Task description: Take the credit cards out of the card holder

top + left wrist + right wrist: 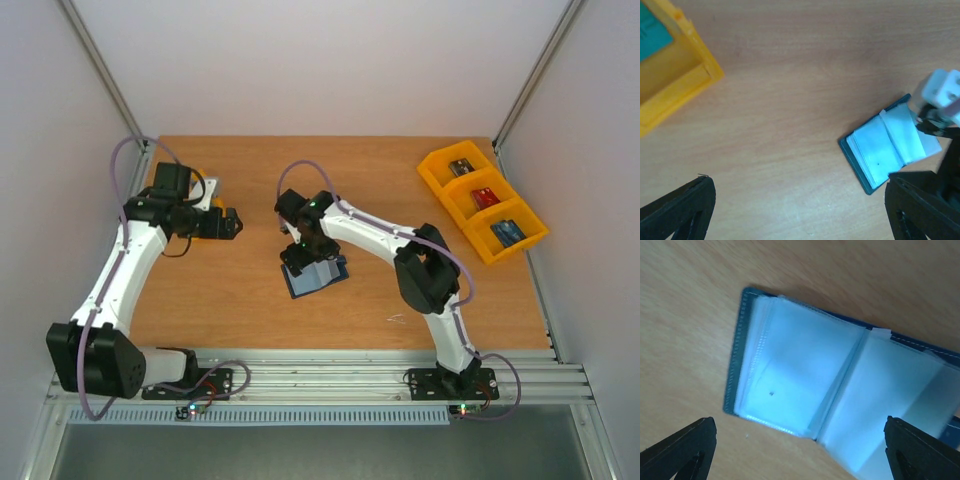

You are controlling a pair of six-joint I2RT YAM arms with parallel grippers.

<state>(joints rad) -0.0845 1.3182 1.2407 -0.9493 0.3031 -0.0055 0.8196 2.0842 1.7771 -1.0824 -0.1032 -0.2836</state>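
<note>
The right end effector sits closest to its own lens, its dark fingers spread wide at the lower corners of the right wrist view with nothing pinched between them, so it is open. Just beneath lies the card holder, spread flat like a booklet on the surface, navy cover down, with pale translucent sleeves facing up and fanned to both sides of the spine. Whether any sleeve has a card in it I cannot tell. In the top view the card holder lies near the middle of the surface, slightly tilted, with the right end effector directly over its far edge; whether they touch is unclear. The left end effector hangs well apart to the left, its jaws wide and empty, with the holder showing off to one side of its view. Near it a yellow bin holds a teal item. At the far right corner a row of three yellow bins holds a dark, a red and a blue item, one in each
</note>
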